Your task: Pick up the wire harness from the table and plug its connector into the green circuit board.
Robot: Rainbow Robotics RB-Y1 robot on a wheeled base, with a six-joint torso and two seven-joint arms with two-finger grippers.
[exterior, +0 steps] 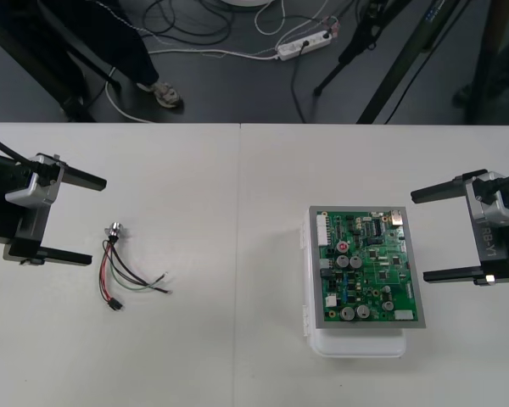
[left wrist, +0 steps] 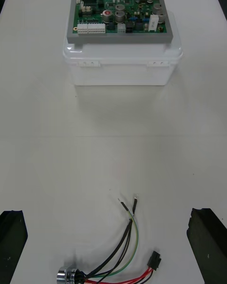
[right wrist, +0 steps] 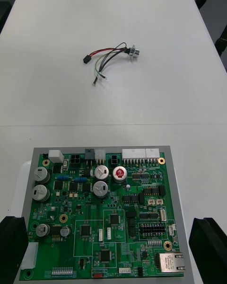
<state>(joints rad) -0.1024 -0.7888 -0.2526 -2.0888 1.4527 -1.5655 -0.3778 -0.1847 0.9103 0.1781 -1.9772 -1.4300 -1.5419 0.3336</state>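
The wire harness (exterior: pixel 123 270) lies loose on the table's left part, its metal socket (exterior: pixel 114 230) toward the far side and its black plug (exterior: pixel 114 303) toward the near side. My left gripper (exterior: pixel 64 216) stands open just left of it, nothing between its fingers. In the left wrist view the harness (left wrist: pixel 118 260) lies between the fingertips (left wrist: pixel 12 236), plug (left wrist: pixel 153 261) to one side. The green circuit board (exterior: pixel 366 267) rests on its white base (exterior: pixel 360 343) right of centre. My right gripper (exterior: pixel 437 233) waits open at the board's right edge. The right wrist view looks over the board (right wrist: pixel 104 213) to the harness (right wrist: pixel 111 57).
Bare table lies between the harness and the board. The table's far edge (exterior: pixel 254 125) borders dark floor with cables, a power strip and tripod legs. A seam (exterior: pixel 237 254) runs down the table's middle.
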